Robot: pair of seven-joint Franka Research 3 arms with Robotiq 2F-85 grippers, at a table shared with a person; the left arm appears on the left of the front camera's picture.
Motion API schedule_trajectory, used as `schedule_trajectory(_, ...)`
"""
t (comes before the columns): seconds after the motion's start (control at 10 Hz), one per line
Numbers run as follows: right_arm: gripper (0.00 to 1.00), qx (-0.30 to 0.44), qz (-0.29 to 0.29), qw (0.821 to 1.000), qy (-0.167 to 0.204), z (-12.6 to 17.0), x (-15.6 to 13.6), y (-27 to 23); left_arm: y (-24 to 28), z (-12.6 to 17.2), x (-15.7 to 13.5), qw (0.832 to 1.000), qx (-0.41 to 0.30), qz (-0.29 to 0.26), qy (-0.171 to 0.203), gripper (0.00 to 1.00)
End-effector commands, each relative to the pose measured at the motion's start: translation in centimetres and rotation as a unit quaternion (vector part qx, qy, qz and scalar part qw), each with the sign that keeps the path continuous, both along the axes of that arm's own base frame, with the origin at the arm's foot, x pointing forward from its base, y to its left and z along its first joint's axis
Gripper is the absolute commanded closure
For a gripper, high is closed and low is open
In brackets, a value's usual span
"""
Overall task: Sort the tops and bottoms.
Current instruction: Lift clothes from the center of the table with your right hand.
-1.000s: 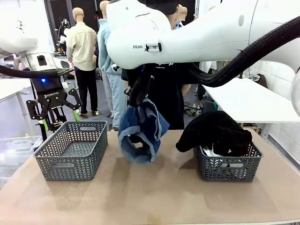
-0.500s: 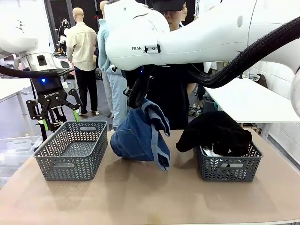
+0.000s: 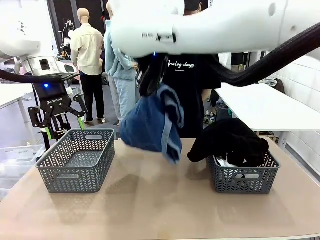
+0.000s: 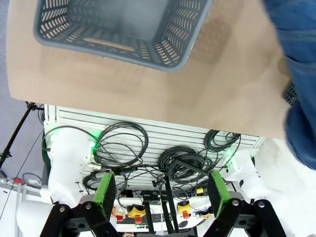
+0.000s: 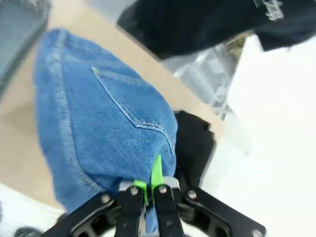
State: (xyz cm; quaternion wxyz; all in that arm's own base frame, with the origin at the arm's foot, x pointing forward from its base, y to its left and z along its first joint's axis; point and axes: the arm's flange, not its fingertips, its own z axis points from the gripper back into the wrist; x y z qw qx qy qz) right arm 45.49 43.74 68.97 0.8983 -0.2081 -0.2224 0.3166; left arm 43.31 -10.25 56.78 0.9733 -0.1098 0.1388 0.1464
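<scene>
denim bottoms [image 3: 150, 125] hang lengthwise down | right gripper [image 5: 146, 190] clamped on them | left gripper [image 3: 56, 122] apart | left basket [image 3: 75, 160] bare | right basket [image 3: 243, 175]: black top [image 3: 230, 140]

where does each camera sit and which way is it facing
front: between the arms, facing across the table at the person; both arms show.
left wrist: above the left basket, looking down; open left tool.
right wrist: along the shut right tool gripping the denim garment.
shared: the denim garment shows in all three.

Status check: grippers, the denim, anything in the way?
Right gripper shut on denim bottoms, hanging above table between baskets. Left gripper open, beside left basket. Black top drapes right basket. Path unobstructed.
</scene>
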Motion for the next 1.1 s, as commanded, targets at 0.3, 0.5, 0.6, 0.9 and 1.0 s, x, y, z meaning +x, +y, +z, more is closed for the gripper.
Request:
schedule_trajectory(0.3, 1.0, -0.01, -0.021, 0.999, -0.044, 5.0, -1.5, -1.0, 0.2, 0.2, -0.1, 1.0, -0.003, -0.001, 0.003, 0.04)
schedule_trajectory(0.5, 1.0, -0.01, -0.021, 0.999, -0.044, 5.0, -1.5, -1.0, 0.2, 0.2, -0.1, 1.0, -0.003, -0.001, 0.003, 0.04)
schedule_trajectory(0.6, 1.0, -0.01, -0.021, 0.999, -0.044, 5.0, -1.5, -1.0, 0.2, 0.2, -0.1, 1.0, -0.003, -0.001, 0.003, 0.04)
schedule_trajectory(0.9, 1.0, -0.01, -0.021, 0.999, -0.044, 5.0, -1.5, -1.0, 0.2, 0.2, -0.1, 1.0, -0.003, -0.001, 0.003, 0.04)
schedule_trajectory(1.0, 1.0, -0.01, -0.021, 0.999, -0.044, 5.0, -1.5, -1.0, 0.2, 0.2, -0.1, 1.0, -0.003, -0.001, 0.003, 0.04)
